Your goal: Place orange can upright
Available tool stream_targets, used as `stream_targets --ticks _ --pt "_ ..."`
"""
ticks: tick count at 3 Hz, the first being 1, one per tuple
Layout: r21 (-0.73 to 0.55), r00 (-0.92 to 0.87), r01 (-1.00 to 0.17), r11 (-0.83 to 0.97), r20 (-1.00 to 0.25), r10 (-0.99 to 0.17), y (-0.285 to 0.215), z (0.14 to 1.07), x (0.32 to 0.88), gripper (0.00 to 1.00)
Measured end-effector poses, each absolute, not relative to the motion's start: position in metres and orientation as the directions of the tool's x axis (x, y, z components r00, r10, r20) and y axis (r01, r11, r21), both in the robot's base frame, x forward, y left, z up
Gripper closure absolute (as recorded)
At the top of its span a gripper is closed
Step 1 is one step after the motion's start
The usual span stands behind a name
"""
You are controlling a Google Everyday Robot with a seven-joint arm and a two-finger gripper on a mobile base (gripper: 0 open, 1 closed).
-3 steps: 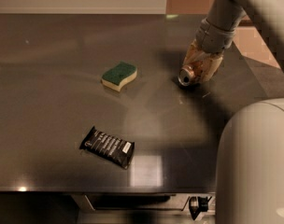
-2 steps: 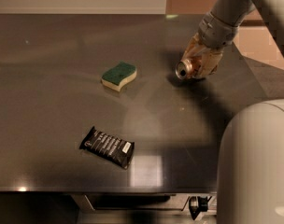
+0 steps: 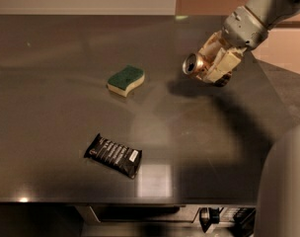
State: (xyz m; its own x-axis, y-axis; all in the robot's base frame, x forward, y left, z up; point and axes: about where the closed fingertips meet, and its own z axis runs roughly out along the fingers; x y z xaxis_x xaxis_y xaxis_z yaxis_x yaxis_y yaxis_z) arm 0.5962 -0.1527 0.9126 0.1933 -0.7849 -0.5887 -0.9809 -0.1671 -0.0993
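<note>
The orange can (image 3: 195,64) is a small coppery drink can with a silver rimmed top. It lies on its side in the air, top facing left, held above the table's right half. My gripper (image 3: 214,63) is shut on the can, with its cream fingers (image 3: 224,65) along the can's sides. A shadow lies on the table below it. The grey arm comes down from the upper right corner.
A green and yellow sponge (image 3: 125,80) lies left of the can on the dark metal table (image 3: 56,132). A black snack bar wrapper (image 3: 113,155) lies nearer the front edge. The robot's pale body (image 3: 283,191) fills the lower right corner.
The gripper has lifted the can off the table and tilted it, so the can's top now points left and hangs higher than before.
</note>
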Motion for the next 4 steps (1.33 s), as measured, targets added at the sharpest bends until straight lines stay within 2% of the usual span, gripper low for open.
stream_targets --ticks 2,4 --pt "-0.007 0.049 -0.997 -0.08 -0.837 -0.545 -0.14 0.928 0.559 1.0" --pt "0.019 0.019 -0.994 -0.106 -0.939 -0.344 -0.127 0.92 0.538 1.0"
